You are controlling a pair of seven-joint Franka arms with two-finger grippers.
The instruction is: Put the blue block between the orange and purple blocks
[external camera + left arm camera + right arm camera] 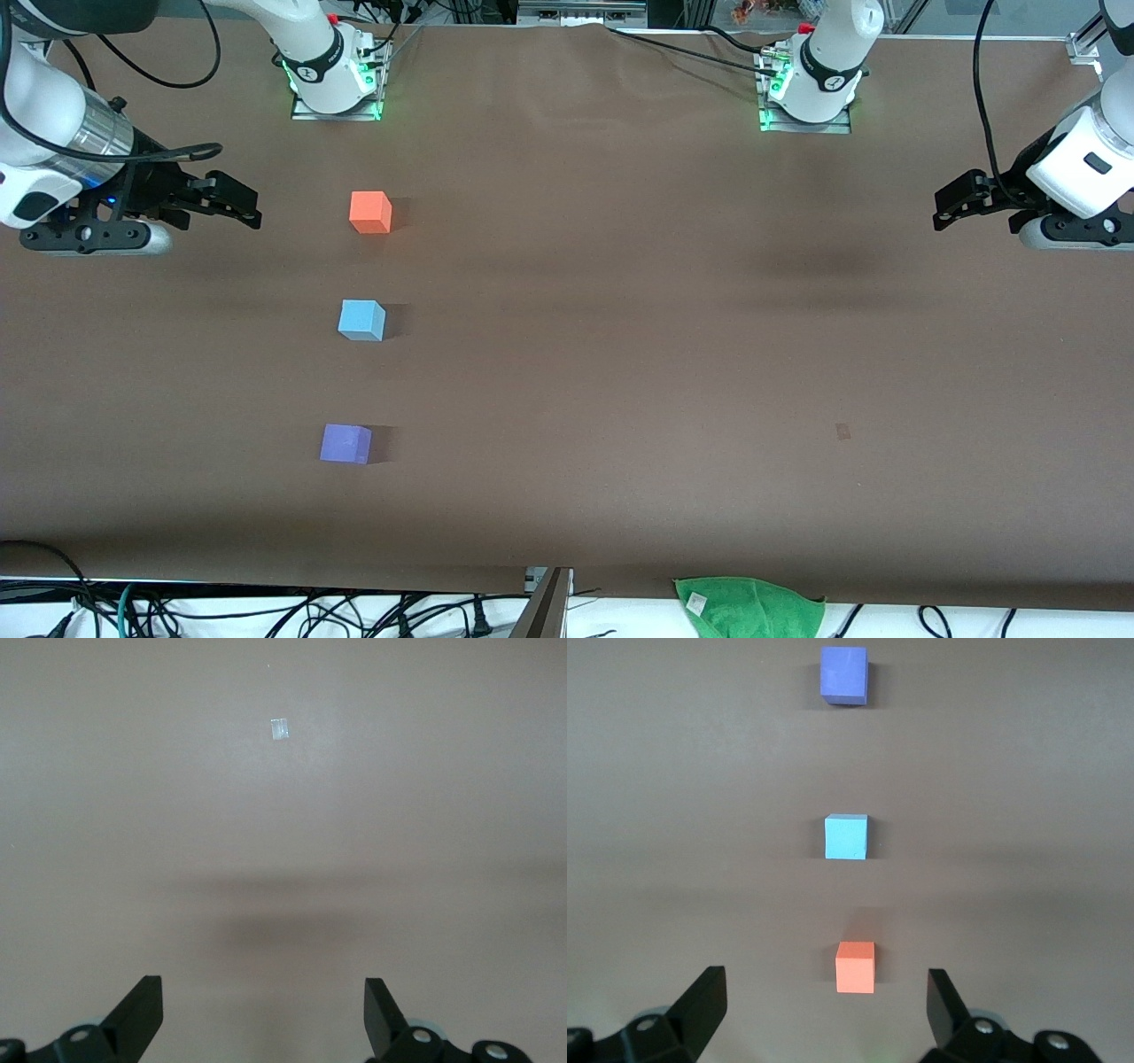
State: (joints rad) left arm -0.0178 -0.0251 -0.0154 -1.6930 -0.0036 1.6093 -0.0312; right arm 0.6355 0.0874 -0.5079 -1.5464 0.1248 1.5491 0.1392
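Note:
Three small cubes lie in a row toward the right arm's end of the table. The orange block (370, 213) is nearest the robot bases. The blue block (361, 320) sits between it and the purple block (345, 443), which is nearest the front camera. All three stand apart. The right wrist view shows orange (856, 966), blue (846, 836) and purple (843, 675) in line. My right gripper (248, 206) is open and empty over bare table beside the orange block (824, 1001). My left gripper (941, 209) is open and empty over the left arm's end (263, 1005).
A green cloth (749, 607) lies at the table's front edge. A small tape mark (842, 431) is on the brown table cover, also seen in the left wrist view (281, 728). Cables run along the front edge.

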